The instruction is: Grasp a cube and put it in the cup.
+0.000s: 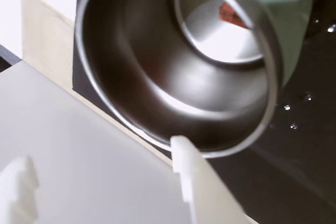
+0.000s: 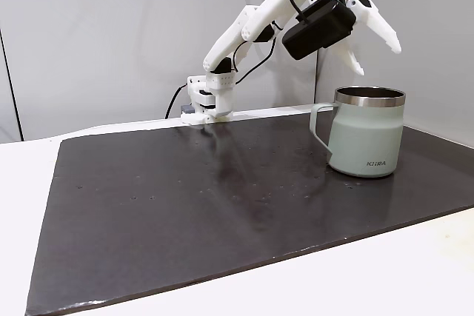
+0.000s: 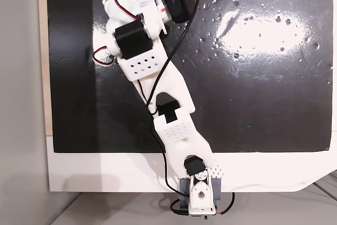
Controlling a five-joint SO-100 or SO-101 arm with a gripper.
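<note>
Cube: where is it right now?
In the wrist view the cube lies on the steel floor inside the cup, toward the upper right, with the open gripper above the rim.

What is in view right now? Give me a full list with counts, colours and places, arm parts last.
cube: one, reddish-brown, lying on the bottom inside the mug, seen in the wrist view.
mug: one, pale sage green with a steel rim, handle and dark lettering near the base, standing upright on the right part of the mat in a fixed view.
mat: one, black, covering most of the table, speckled with small droplets.
table: one, white, showing around the mat's edges.
arm: one, white with black motors and cables, base at the mat's far edge, reaching over the mug.
gripper: one, white, open, above the mug's mouth.
</note>
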